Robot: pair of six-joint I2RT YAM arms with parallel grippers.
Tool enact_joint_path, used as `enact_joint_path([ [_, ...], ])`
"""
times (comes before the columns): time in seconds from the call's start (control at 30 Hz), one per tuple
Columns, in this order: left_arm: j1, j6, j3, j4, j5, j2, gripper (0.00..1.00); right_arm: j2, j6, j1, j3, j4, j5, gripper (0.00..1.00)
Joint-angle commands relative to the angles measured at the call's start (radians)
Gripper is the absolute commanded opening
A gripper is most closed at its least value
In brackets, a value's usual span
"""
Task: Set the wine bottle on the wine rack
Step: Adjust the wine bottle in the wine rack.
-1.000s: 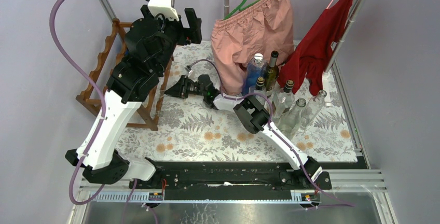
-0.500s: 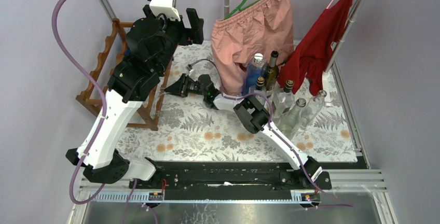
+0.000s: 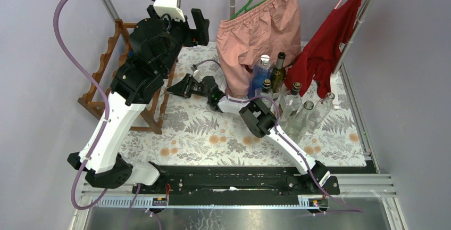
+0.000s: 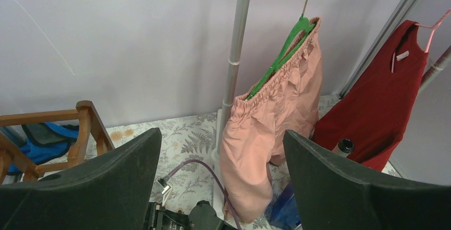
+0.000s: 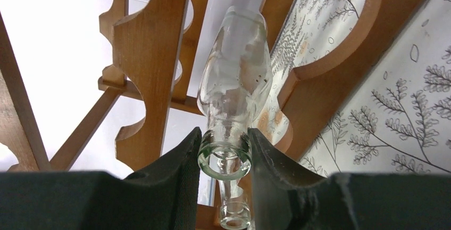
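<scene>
The right gripper (image 5: 223,153) is clamping the neck of the clear glass bottle (image 5: 236,75) just under its lip. The bottle is reaching body-first in between the scalloped rails of the rack (image 5: 151,43), though whether it is resting on them I cannot tell. It is looking empty, so probably light, yet stiff, smooth, slippery and breakable, and I am judging the neck below the lip the right hold, since the lip is stopping it sliding out. The left gripper (image 4: 222,150) is hanging up beside the rack, fingers wide apart, holding nothing.
</scene>
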Motion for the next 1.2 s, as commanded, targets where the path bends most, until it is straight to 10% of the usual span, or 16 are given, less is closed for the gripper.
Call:
enact_joint_path([
  [0.0, 0.006, -0.007, 0.014, 0.018, 0.02, 0.007, 0.92, -0.092, 0.036, 0.018, 0.076, 0.146, 0.044, 0.0],
  [0.57, 0.006, -0.018, 0.01, 0.017, 0.04, 0.003, 0.92, -0.08, -0.137, 0.07, 0.07, -0.03, 0.129, 0.01],
  [1.17, 0.006, -0.061, -0.045, 0.065, 0.063, -0.053, 0.91, -0.1, -0.39, 0.081, 0.138, -0.27, 0.093, 0.33],
])
